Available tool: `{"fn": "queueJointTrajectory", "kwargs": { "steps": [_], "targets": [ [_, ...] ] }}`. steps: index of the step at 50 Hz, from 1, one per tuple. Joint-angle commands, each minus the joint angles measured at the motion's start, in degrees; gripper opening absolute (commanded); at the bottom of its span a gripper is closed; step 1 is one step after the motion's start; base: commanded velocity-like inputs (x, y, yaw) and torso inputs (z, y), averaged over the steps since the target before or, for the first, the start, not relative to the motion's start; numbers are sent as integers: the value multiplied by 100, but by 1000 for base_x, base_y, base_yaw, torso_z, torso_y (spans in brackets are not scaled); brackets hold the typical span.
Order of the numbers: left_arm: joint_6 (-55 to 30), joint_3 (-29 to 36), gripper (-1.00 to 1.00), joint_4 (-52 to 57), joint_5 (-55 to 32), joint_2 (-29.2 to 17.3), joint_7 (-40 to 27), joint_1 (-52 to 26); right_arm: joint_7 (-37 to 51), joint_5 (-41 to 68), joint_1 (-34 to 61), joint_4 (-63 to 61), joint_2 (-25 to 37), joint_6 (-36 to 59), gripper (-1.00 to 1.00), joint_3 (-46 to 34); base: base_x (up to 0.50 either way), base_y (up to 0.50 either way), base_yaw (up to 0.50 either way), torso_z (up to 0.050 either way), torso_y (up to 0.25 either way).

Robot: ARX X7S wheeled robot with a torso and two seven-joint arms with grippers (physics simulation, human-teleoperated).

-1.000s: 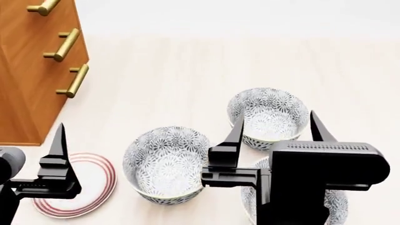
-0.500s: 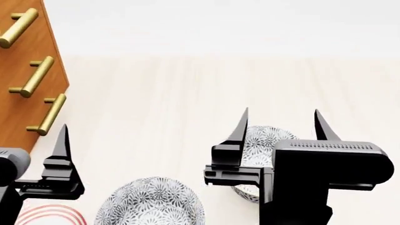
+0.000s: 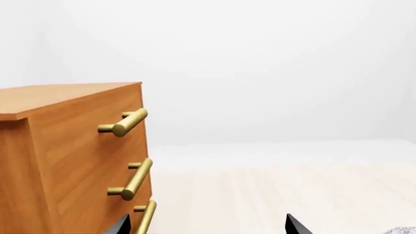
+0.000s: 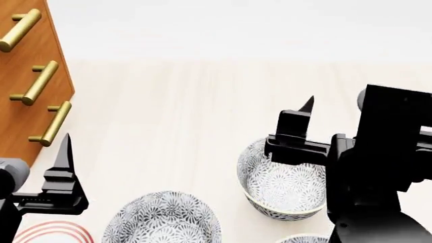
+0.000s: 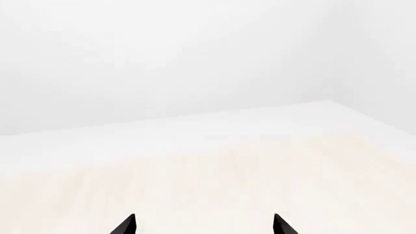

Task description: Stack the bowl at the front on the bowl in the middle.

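Hovering my right gripper [image 4: 317,109], fingers apart and empty, beside the far bowl [image 4: 284,182], I judged myself mid-approach, since the front bowl [image 4: 304,238], probably that far one, needed a low reach

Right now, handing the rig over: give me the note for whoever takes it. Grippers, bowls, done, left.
Left gripper: open, empty, idle near the wooden drawer unit and above the red-ringed plate.
Right gripper: open, empty, raised over the far bowl, not touching it.
Bowls: three patterned ones on the light wood table. The middle bowl sits at the lower edge of the head view; the front bowl is the far one, beside the right gripper.
Done: nothing grasped, nothing stacked.
Left: grasp the front bowl, lift it, set it into the middle bowl.
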Motion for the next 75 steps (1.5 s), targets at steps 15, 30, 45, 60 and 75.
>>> {"fn": "queueJointTrajectory", "kwargs": {
  "steps": [15, 30, 45, 60, 75],
  "targets": [
    [246, 33, 100, -447, -48, -105, 36, -99, -24, 2611, 2594, 5462, 1718, 599, 100, -1478, 0, 0, 0, 0, 0],
    [277, 55, 100, -516, -94, -161, 17, -115, -443, 2148, 2704, 5873, 1817, 157, 100, -2106, 0, 0, 0, 0, 0],
    [363, 87, 100, -616, -131, -201, 7, -74, -1095, 1684, 2831, 6877, 1816, -284, 100, -2643, 0, 0, 0, 0, 0],
    [435, 118, 100, -689, -156, -246, -17, -24, -2652, 907, 2931, 8692, 1358, -1455, 100, -3522, 0, 0, 0, 0, 0],
    [421, 99, 100, -688, -219, -296, -42, -30, -3178, 588, 3056, 9437, 1052, -1886, 100, -3859, 0, 0, 0, 0, 0]
  ]
}}
